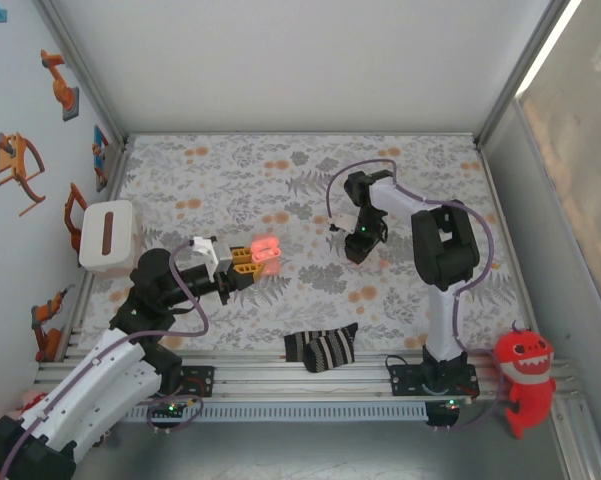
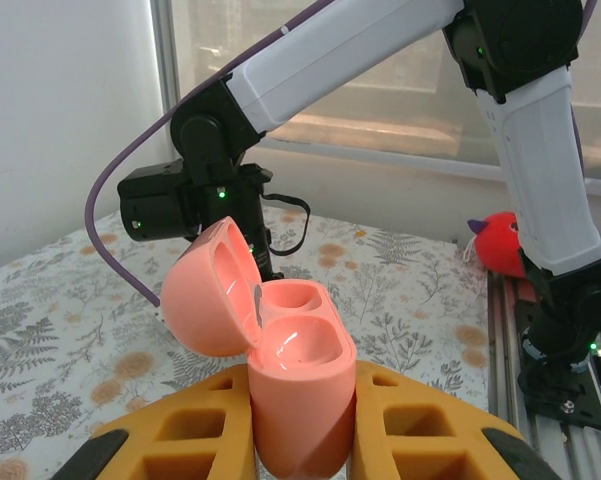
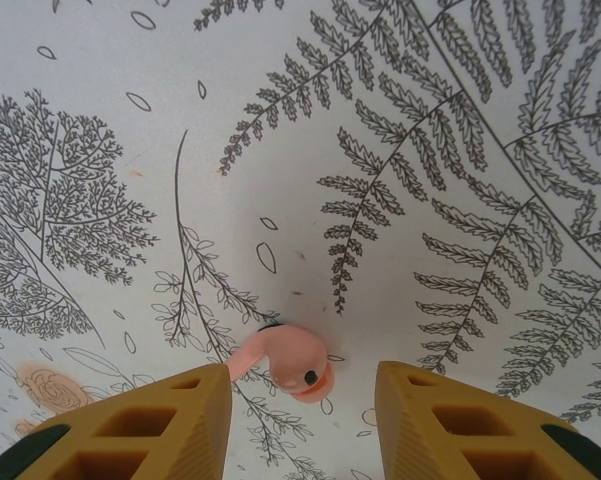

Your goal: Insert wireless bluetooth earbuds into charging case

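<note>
My left gripper [image 1: 242, 268] [image 2: 302, 405] is shut on the lower half of a salmon-pink charging case [image 1: 265, 252] [image 2: 298, 372], held upright above the cloth. The lid [image 2: 212, 290] is swung open to the left and both wells look empty. One coral-pink earbud [image 3: 292, 358] lies on the fern-print cloth, its stem pointing left. My right gripper [image 1: 358, 242] [image 3: 302, 372] points straight down over it, open, with the earbud between its yellow fingers [image 3: 180, 420]. The stem tip is close to the left finger; a gap remains on the right side.
A white box [image 1: 107, 237] stands at the left edge of the cloth. A black-and-white striped sock [image 1: 322, 347] lies by the near rail. A red toy [image 1: 523, 375] sits outside the cloth at the right, next to the right arm's base.
</note>
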